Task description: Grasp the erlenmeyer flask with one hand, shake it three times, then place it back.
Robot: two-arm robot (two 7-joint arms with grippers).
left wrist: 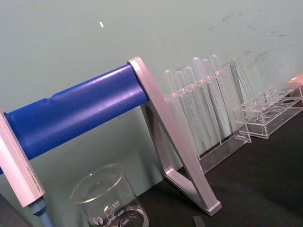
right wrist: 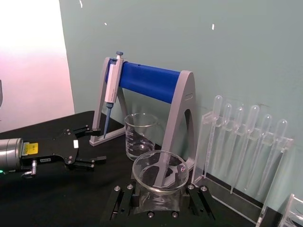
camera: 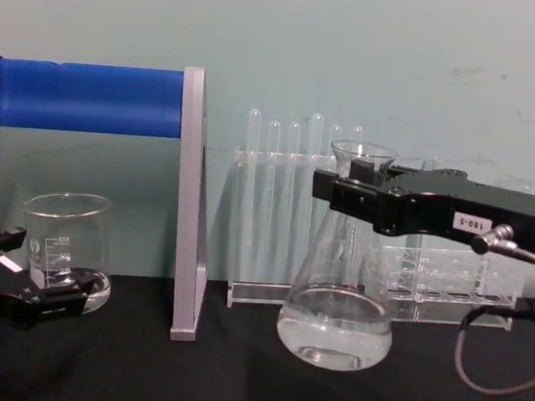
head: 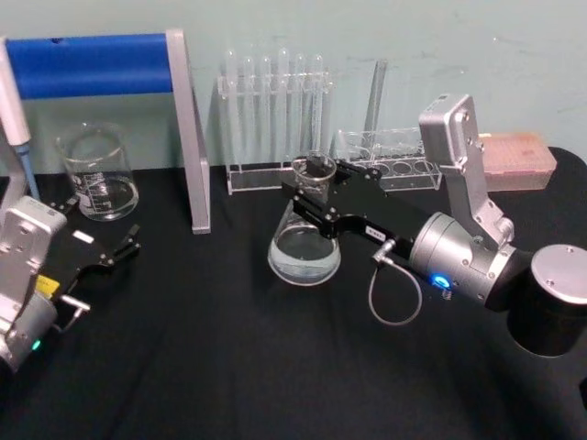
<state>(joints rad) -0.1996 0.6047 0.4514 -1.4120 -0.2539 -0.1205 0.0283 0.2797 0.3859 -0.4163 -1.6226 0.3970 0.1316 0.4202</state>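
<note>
Holding the erlenmeyer flask (head: 303,246) mid-table in front of the test tube rack (head: 240,170), my right gripper (head: 310,190) has its fingers clamped on the neck under the lip. I'd make the 3 shakes short and level so the liquid doesn't slosh up. The left gripper (head: 105,249) lies parked beside the beaker (head: 96,174), fingers spread.

Erlenmeyer flask (head: 304,246) clear glossy glass; right gripper (head: 315,180) matt black; table (head: 229,367) matt black cloth.

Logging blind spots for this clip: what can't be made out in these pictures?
Chest view: whether the erlenmeyer flask rests on the table or hangs just above; black cloth masks any gap.
Head view: flask neck, covered by the right end effector.
Left wrist view: beaker, lower part cut off by the edge.
</note>
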